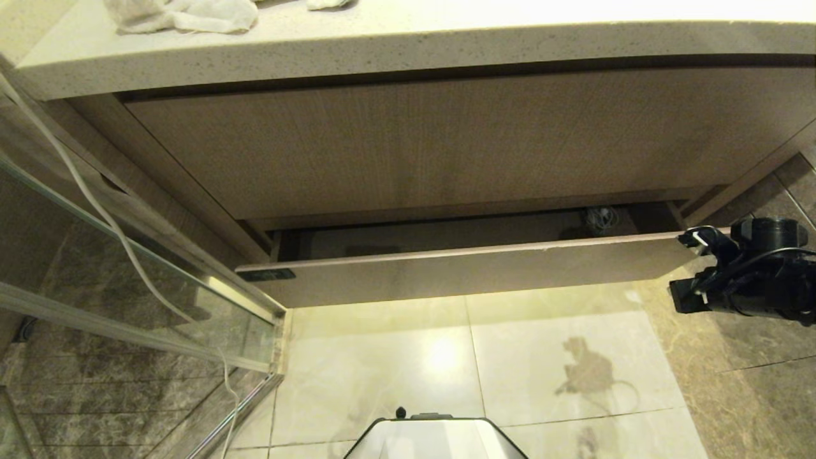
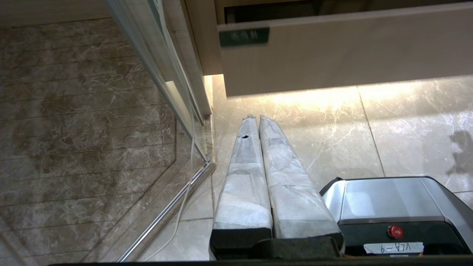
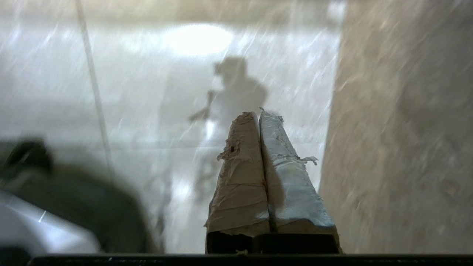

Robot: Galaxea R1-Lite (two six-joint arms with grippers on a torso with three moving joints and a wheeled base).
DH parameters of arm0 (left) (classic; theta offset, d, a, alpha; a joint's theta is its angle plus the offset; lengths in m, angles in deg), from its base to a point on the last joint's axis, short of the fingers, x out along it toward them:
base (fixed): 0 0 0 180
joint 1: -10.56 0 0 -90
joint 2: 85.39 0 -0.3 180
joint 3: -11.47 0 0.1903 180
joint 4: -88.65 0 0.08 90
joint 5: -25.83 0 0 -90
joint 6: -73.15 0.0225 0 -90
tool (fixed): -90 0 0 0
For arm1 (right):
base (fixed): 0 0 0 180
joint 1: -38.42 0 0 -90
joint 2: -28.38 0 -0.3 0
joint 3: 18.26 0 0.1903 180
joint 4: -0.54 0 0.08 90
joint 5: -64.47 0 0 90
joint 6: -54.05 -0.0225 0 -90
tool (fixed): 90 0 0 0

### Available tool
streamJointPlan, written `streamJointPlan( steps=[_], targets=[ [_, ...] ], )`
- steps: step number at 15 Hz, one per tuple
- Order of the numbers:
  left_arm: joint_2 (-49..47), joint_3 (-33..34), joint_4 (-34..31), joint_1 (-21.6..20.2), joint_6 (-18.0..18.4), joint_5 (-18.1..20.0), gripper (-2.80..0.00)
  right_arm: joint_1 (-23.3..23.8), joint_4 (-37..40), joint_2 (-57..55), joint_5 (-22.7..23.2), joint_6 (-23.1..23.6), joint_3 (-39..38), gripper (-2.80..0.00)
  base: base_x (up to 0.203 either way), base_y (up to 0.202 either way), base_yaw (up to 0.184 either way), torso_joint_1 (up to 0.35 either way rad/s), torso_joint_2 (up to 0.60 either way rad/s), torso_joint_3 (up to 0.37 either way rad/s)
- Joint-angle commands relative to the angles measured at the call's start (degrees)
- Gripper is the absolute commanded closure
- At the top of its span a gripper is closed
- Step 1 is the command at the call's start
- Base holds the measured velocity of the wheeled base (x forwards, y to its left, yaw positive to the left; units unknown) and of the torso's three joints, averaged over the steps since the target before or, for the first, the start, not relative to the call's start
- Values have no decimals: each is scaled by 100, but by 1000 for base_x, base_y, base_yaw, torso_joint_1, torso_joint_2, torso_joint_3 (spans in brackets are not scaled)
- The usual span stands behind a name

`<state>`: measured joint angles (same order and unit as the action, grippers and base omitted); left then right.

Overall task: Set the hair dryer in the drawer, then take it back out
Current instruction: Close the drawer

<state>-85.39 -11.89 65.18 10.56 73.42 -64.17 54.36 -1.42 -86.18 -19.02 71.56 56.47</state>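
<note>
Pale floor tiles (image 1: 408, 357) lie under the part-open drawer (image 1: 472, 271), where a pale cord (image 1: 600, 218) shows. Right gripper (image 3: 258, 114) and left gripper (image 2: 257, 117): jaws pressed together, empty.

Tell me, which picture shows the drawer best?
The head view. There the drawer shows across its whole width, slightly open under the counter. The left wrist view catches only its front's labelled end. The right wrist view shows only floor past the shut right gripper.

Black cabled right arm (image 1: 752, 274), white tape-wrapped end effector fingers (image 2: 258, 177), silver-grey base (image 2: 391, 199), perhaps red button (image 2: 395, 231)
</note>
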Motion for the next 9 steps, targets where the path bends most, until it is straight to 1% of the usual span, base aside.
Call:
streamJointPlan(
  steps=[1,5,9],
  targets=[
    [0,9,1,0,0,0,0,-2,410,546,54,42,-423,0,0,0,0,0,0,0],
    [0,0,1,0,0,0,0,-2,1156,1810,45,-32,-941,0,0,0,0,0,0,0],
    [0,7,1,0,0,0,0,0,1229,3338,-9,-521,-1725,0,0,0,0,0,0,0]
  ],
)
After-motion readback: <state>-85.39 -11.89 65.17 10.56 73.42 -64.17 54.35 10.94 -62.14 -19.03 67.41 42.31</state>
